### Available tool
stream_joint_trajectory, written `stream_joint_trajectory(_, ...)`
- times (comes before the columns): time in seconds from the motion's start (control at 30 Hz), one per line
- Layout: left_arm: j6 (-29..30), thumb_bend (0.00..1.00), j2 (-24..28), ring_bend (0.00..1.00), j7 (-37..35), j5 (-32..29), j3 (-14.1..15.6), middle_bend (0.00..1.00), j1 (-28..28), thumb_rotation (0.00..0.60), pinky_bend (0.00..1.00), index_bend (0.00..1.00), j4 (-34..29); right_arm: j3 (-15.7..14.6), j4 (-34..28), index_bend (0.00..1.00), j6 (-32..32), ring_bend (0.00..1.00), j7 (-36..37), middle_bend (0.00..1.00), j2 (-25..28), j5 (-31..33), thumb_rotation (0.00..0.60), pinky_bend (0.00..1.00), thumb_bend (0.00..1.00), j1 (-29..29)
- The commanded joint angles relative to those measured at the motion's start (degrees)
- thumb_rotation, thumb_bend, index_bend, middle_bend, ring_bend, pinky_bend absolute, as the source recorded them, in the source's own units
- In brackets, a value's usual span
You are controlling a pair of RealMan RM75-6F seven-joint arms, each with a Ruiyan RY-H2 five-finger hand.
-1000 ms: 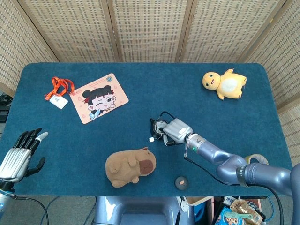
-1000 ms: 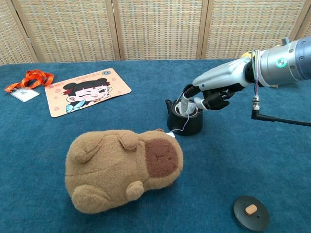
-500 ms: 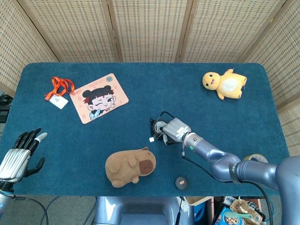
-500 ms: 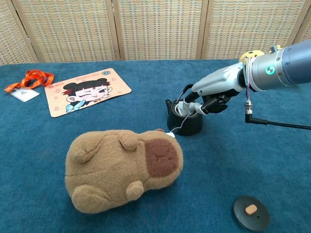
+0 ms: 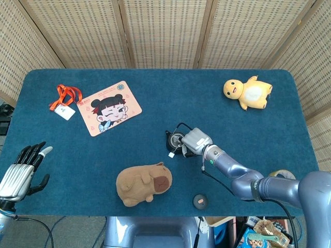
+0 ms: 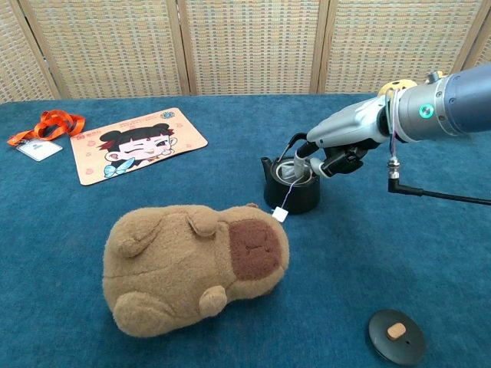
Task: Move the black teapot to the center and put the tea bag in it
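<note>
The black teapot (image 6: 292, 195) stands lidless near the table's middle, just beyond the plush capybara; the head view shows the teapot (image 5: 175, 139) too. My right hand (image 6: 338, 146) hovers over its mouth and pinches the white tea bag (image 6: 298, 165) at the opening. The bag's string runs down the pot's front to a small paper tag (image 6: 280, 215), the same tag (image 5: 171, 154) in the head view. How deep the bag sits inside is hidden. My left hand (image 5: 23, 168) hovers at the table's left edge, fingers apart, holding nothing.
A brown plush capybara (image 6: 192, 264) lies right in front of the teapot. The teapot's lid (image 6: 396, 335) sits near the front right edge. A cartoon mat (image 6: 138, 143) and orange lanyard (image 6: 44, 126) lie far left; a yellow plush (image 5: 248, 92) sits far right.
My right hand has shifted a little over the teapot. The tag has shifted right and now dangles against the pot's front.
</note>
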Motion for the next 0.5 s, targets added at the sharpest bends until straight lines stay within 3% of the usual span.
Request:
stream_joint_trajectory(0.03, -0.11, 0.47, -0.03, 0.00, 0.04, 0.04, -0.04, 0.00, -0.11, 0.600, 0.00, 0.10, -0.04, -0.12, -2.07, 0.24, 0.75, 0.99, -0.46, 0.96, 1.46, 0.10, 0.110, 1.00, 0.93, 0.24)
stream_joint_trajectory(0.2, -0.04, 0.48, -0.06, 0.00, 0.11, 0.41, -0.12, 0.00, -0.25, 0.600, 0.00, 0.10, -0.36, -0.09, -5.26, 0.24, 1.86, 0.99, -1.06, 0.96, 3.65, -0.07, 0.109, 1.00, 0.93, 0.60)
stream_joint_trajectory(0.5, 0.08, 0.48, 0.08, 0.00, -0.17, 0.06, -0.17, 0.00, -0.09, 0.600, 0.00, 0.10, -0.11, -0.24, -3.86, 0.24, 2.03, 0.99, -1.25, 0.96, 2.91, 0.96, 0.111, 1.00, 0.93, 0.97)
